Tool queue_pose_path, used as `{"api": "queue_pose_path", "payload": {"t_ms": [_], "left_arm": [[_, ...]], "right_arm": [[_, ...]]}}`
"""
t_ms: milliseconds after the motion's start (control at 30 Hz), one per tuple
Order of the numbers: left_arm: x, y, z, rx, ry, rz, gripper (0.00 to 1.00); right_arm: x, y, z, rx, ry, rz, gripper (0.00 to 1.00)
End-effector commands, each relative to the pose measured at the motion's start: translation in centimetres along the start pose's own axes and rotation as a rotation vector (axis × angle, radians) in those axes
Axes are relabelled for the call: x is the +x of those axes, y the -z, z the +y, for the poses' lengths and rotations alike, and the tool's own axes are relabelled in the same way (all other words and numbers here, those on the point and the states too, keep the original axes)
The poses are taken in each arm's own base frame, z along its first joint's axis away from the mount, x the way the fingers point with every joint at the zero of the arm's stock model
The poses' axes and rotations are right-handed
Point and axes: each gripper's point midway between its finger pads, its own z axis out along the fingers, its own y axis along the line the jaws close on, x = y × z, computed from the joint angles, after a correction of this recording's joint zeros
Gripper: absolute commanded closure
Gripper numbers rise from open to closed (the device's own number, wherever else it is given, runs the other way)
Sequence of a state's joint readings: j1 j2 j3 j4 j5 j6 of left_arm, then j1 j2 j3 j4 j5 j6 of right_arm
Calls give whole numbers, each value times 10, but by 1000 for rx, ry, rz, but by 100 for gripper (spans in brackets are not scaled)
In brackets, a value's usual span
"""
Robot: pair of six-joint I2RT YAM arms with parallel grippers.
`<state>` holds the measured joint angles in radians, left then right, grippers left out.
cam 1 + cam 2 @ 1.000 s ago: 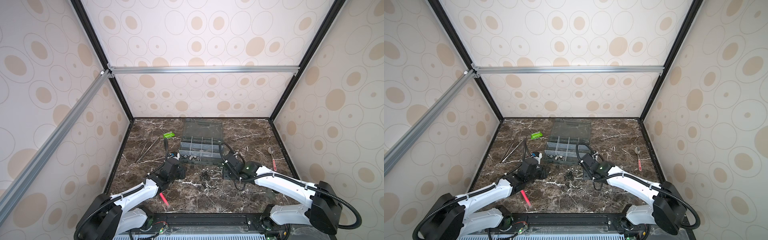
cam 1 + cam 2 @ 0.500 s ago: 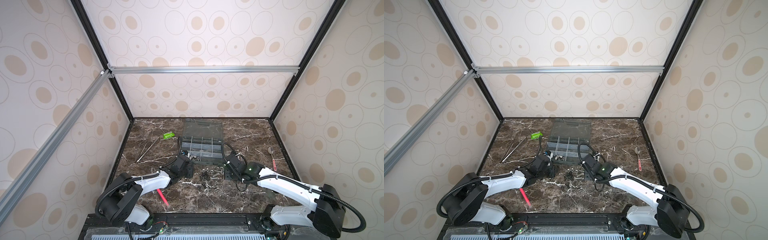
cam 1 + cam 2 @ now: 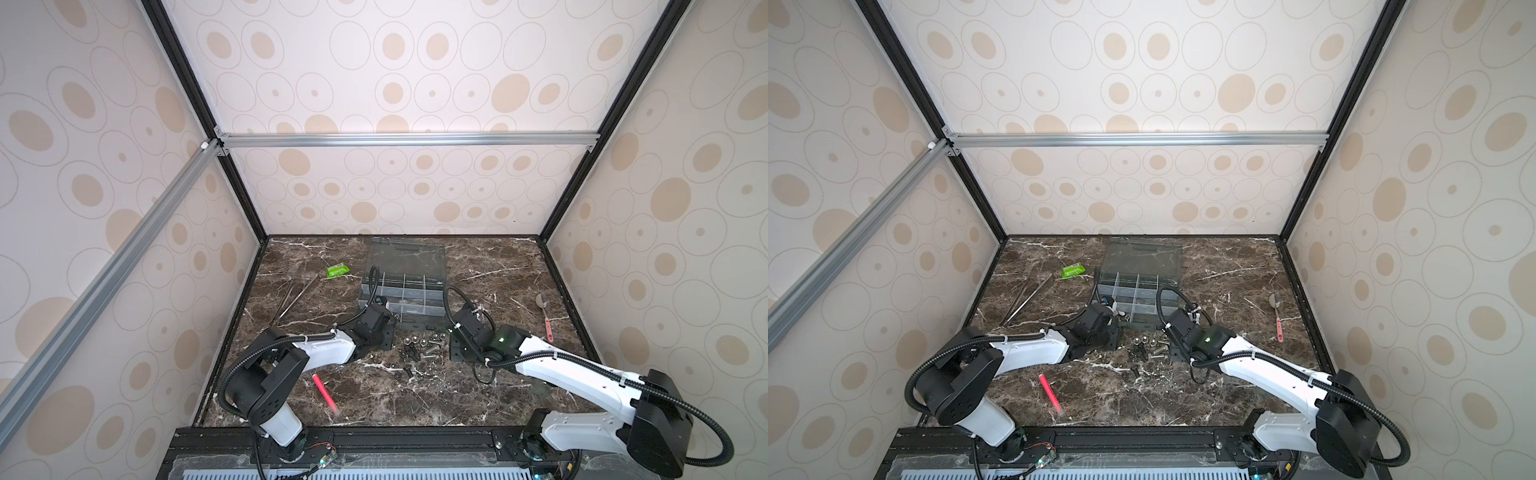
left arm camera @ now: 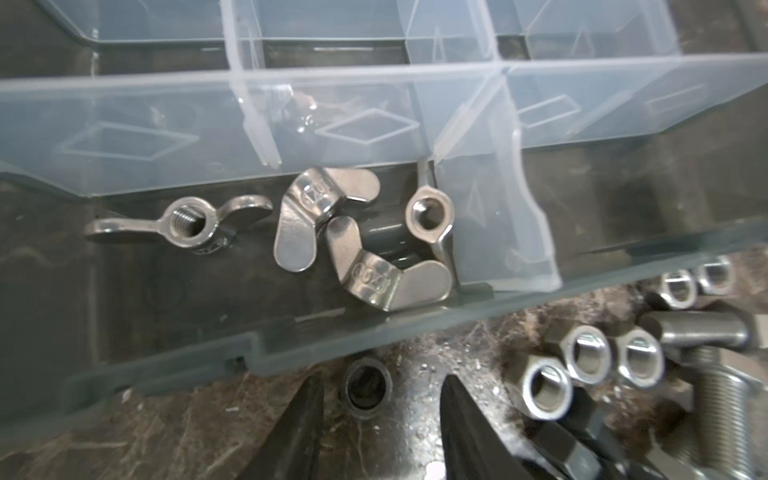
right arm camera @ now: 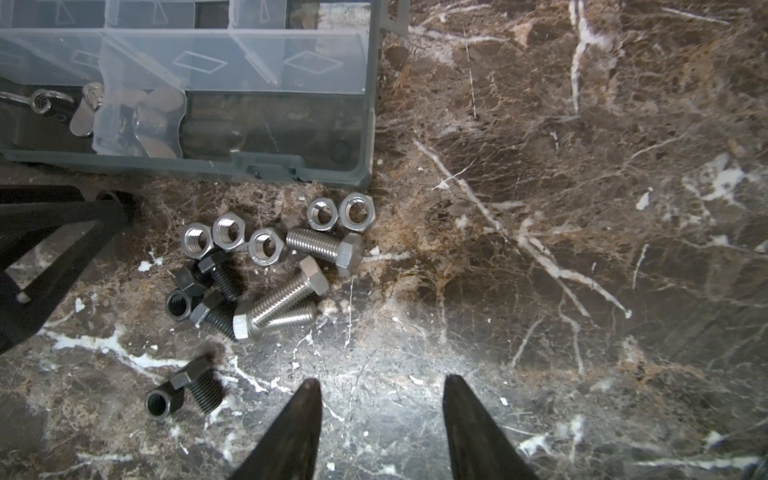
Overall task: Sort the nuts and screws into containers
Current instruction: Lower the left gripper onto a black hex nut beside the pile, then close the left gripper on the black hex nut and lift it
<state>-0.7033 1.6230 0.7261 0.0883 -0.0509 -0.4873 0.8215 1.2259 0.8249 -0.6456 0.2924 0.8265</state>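
Observation:
The dark grey organiser box (image 3: 402,296) (image 3: 1136,296) stands open mid-table, split into containers by translucent dividers (image 4: 257,124). Several silver winged nuts (image 4: 361,245) lie in its near-left container. My left gripper (image 4: 382,379) (image 3: 386,330) is open at the box's front wall. A black nut (image 4: 368,388) lies on the marble between its fingers, touching neither. Loose silver hex nuts (image 5: 226,232), silver screws (image 5: 286,295) and black screws (image 5: 216,311) (image 3: 419,347) are piled in front of the box. My right gripper (image 5: 382,380) (image 3: 457,338) hangs open over bare marble right of the pile.
The box's clear lid (image 3: 405,257) lies back behind it. A green packet (image 3: 336,271) and long tweezers (image 3: 297,297) lie at the back left. A pink pen (image 3: 325,388) is at the front left, and a pink-handled spoon (image 3: 544,316) at the right. Walls enclose the table.
My left gripper has moved right and toward the box's front wall, coming down around the black nut. The right arm has shifted only slightly.

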Motion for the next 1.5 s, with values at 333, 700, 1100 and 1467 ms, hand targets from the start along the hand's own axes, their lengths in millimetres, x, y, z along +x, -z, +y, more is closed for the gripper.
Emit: {"api": "queue_pose_path", "payload": {"t_ms": [333, 700, 1100, 1467], "left_arm": [[-6, -12, 0, -52, -97, 5, 56], [11, -20, 4, -81, -130, 43, 65], [31, -13, 1, -71, -134, 68, 78], [16, 18, -11, -1, -86, 12, 82]], "right_arm": [[2, 3, -15, 40, -27, -8, 49], [5, 5, -22, 45, -52, -23, 49], [4, 7, -26, 55, -61, -34, 49], [3, 8, -29, 65, -61, -45, 49]]}}
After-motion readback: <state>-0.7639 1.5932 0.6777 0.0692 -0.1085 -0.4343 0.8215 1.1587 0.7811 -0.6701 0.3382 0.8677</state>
